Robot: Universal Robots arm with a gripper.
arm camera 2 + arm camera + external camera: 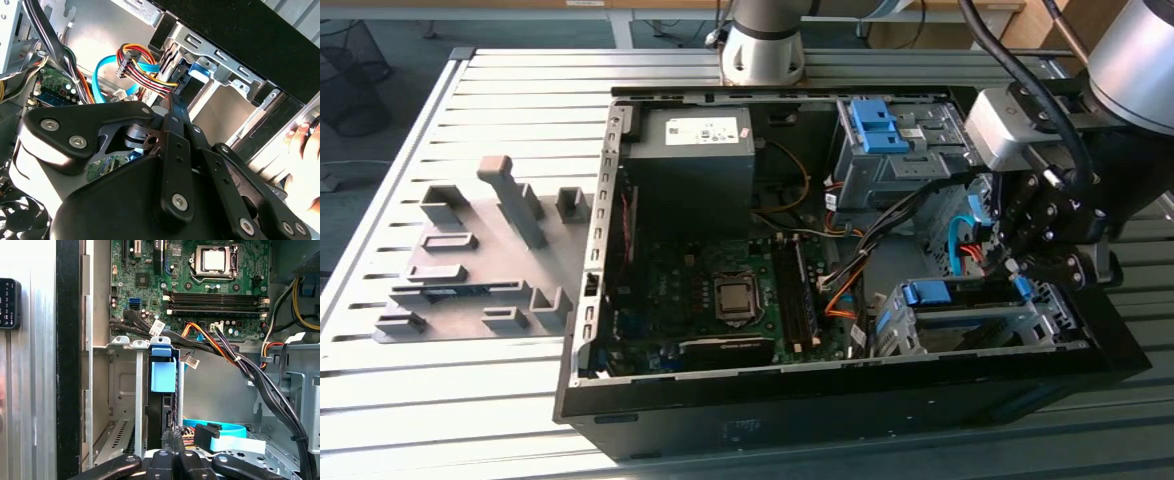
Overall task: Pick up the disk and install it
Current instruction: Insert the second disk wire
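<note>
Blue-framed silver-grey disk point(162, 390) stands on edge in the metal drive cage point(120, 390), directly ahead of the black gripper point(172, 442); jaws together, touching its rear edge.

Stood on a slatted metal table point(480, 400); beyond it lay grey floor point(414, 25) and a wire basket point(350, 65).

An open computer case point(587, 390) lies on the slatted metal table point(454, 400). A grey fixture plate point(467, 270) sits at the exterior view's left, just beside the case.
</note>
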